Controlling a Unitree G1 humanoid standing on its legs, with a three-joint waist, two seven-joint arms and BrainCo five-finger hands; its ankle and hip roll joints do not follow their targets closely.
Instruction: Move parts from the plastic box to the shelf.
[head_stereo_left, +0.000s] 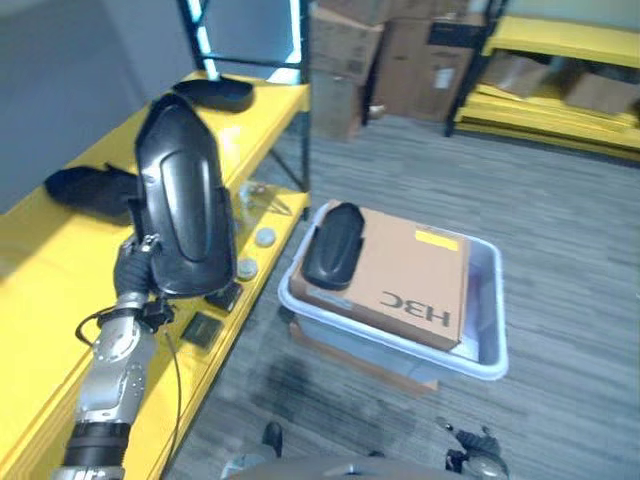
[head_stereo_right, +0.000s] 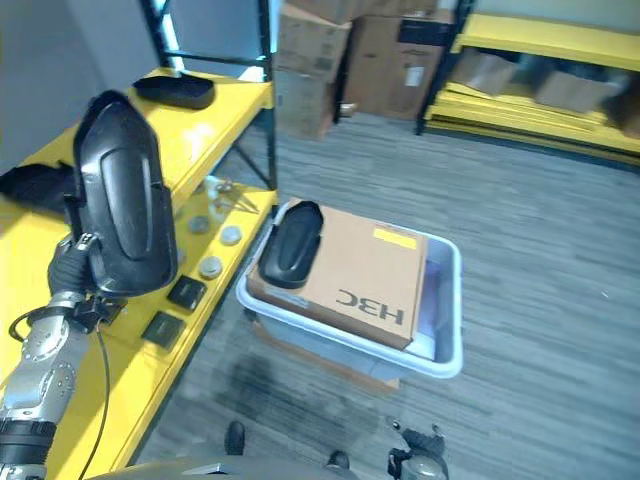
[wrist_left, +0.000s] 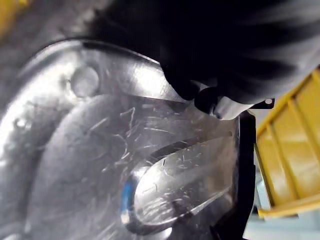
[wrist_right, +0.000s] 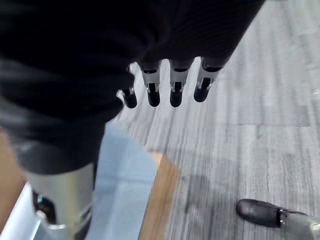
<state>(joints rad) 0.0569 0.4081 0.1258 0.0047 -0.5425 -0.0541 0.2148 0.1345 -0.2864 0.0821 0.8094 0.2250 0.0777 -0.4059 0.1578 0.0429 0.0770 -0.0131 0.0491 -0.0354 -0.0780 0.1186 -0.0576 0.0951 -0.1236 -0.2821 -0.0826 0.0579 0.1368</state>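
The left hand grips a black part upright above the shelf, where two parts already lie; one part remains on the box, right hand relaxed.

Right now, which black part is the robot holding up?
The big black part in the left hand, raised above the yellow shelf. Two others lie on the shelf; one lies on the cardboard box.

Both head eyes look down, sharing the plastic box at 3 o'clock of the shelf; wrist cameras sit very close.
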